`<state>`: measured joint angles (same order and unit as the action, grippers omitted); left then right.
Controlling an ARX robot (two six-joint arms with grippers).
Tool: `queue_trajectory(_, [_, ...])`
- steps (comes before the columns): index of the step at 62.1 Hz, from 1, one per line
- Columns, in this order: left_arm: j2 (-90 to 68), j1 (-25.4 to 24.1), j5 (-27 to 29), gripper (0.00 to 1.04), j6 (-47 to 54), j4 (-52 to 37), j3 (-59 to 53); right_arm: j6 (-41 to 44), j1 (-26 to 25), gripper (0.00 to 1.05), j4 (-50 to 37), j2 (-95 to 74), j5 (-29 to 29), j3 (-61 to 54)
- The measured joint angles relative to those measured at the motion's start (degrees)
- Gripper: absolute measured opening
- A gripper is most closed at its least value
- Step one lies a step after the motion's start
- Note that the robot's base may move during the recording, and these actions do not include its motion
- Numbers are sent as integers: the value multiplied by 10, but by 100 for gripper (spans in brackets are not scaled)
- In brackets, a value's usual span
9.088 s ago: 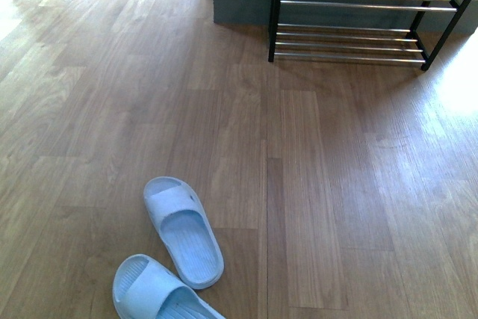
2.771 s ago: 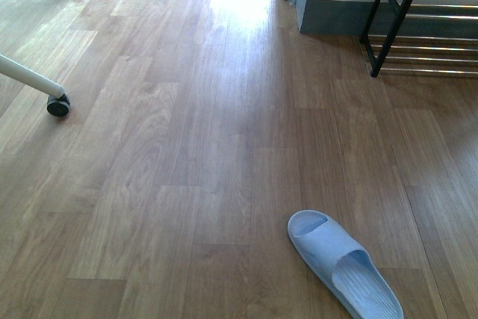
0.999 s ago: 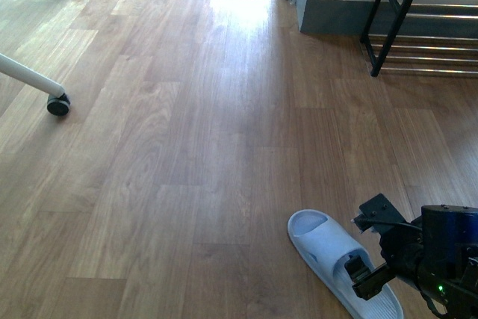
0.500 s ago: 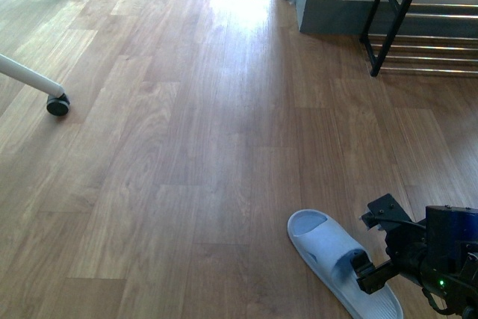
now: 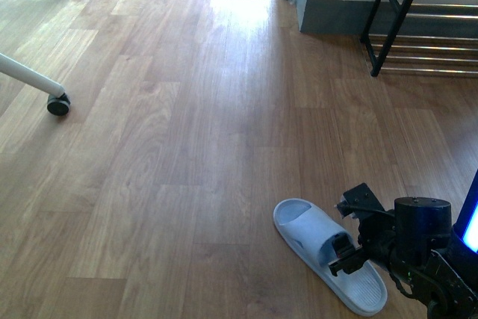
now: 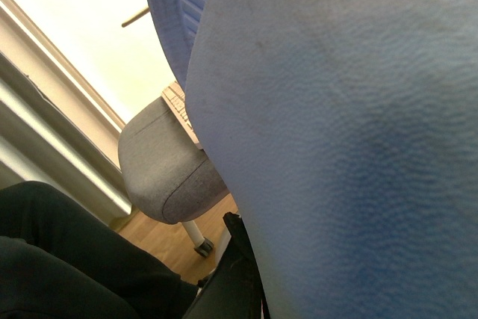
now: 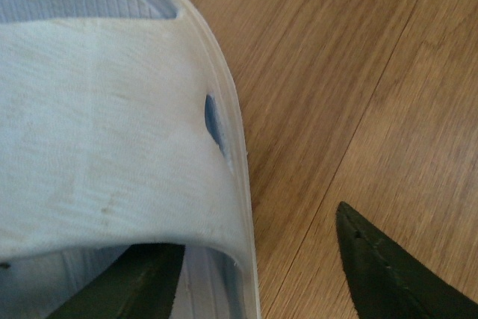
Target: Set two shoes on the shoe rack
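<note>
One pale blue slide (image 5: 321,248) lies on the wood floor at the front right, toe pointing to the back left. My right gripper (image 5: 345,253) is open at its strap. In the right wrist view one finger (image 7: 127,289) sits under the strap of that slide (image 7: 112,132), while the other finger (image 7: 381,267) hangs outside over the floor. A second pale blue slide (image 6: 336,132) fills the left wrist view, with my left gripper (image 6: 246,274) shut on it; that arm is outside the front view. The shoe rack (image 5: 426,28) stands at the back right, its chrome bars partly cut off.
A white leg with a black caster (image 5: 57,104) reaches in at the left. A grey-based wall pillar (image 5: 332,5) stands beside the rack. The left wrist view shows a grey chair seat (image 6: 164,169) and dark clothing (image 6: 67,259).
My right arm has come into view and moved left onto the slide, one finger going under its strap. The slide has shifted a little left and away from me.
</note>
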<state>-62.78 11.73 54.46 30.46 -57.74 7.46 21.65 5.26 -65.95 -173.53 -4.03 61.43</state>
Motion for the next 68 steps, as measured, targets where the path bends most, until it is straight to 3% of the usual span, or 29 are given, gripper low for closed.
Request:
queue_trajectory(27, [0, 0, 0, 2, 0, 0, 0, -7, 0, 2, -12, -13, 11, 3])
queue_trajectory(48, [0, 0, 0, 2, 0, 0, 0, -12, -3, 1, -23, -11, 18, -8])
queue_trajectory(68, [0, 0, 0, 2, 0, 0, 0, 33, -46, 1, -51, 131, 26, -141])
